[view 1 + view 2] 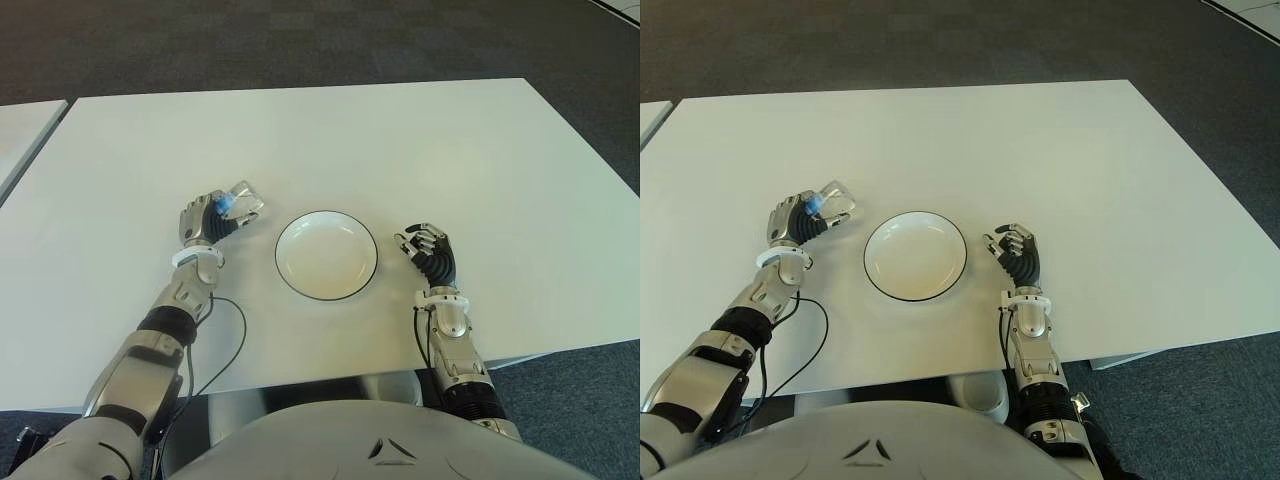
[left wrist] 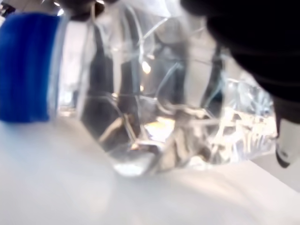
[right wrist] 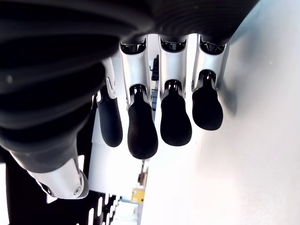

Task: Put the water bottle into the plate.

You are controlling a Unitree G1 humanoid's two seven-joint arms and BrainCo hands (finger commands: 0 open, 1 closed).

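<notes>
**Left hand grips bottle beside plate, plate bare**

Table (image 1: 420, 150): white, wide, fills most of both eye views; dark carpet floor (image 1: 300, 40) beyond its far edge. A second white surface (image 1: 25, 125) shows at far left, apart from the table by a gap.

Plate (image 1: 326, 256): round, white, thin dark rim, near the table's front edge, between the two hands. Nothing in it.

Left hand (image 1: 205, 222): left of the plate, near it but not touching. Fingers wrapped around the bottle (image 1: 241, 203), so it is grasping. Bottle is clear plastic with a blue cap (image 2: 26, 65); it lies tilted, body sticking out of the hand toward the far right, cap end by the fingers. Left wrist view shows the crinkled clear body close up with the blue cap at one end and dark fingers (image 2: 253, 42) over it, white table right under it; cannot tell if the bottle touches the table or is just above. Bottle is outside the plate, just left of its rim.

Right hand (image 1: 430, 250): right of the plate, near it, holding nothing. Fingers (image 3: 140, 131) loosely curled, relaxed, tips apart from the palm in the right wrist view. Shown over the table; contact unclear.

Black cable (image 1: 225, 340) loops by the left forearm over the table's front edge.
</notes>
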